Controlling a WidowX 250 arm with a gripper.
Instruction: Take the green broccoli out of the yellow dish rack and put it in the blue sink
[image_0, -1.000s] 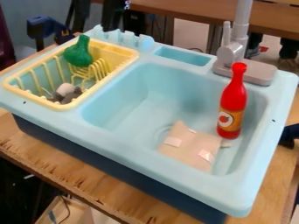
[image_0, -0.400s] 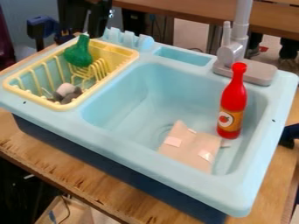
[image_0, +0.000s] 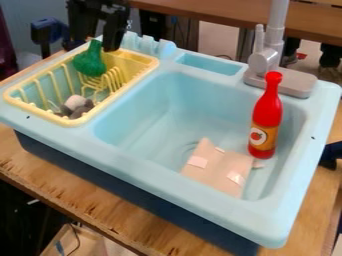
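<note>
Black robot gripper (image_0: 95, 43) at the upper left, its two fingers spread wide and gripping nothing, just by the neck of a green bulb-shaped toy (image_0: 89, 63). The toy stands in a yellow dish rack (image_0: 151, 63) at the left end of a pale blue toy sink (image_0: 160, 175). In the basin, a red bottle (image_0: 266, 117) stands beside a beige cloth (image_0: 218, 169).

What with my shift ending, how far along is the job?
Early, I'd judge. Done: the pincer is at the yellow rack. In hand: it is open near the top of the green toy. Left, probably: gripping and lifting the toy, which rests in the rack.
</note>
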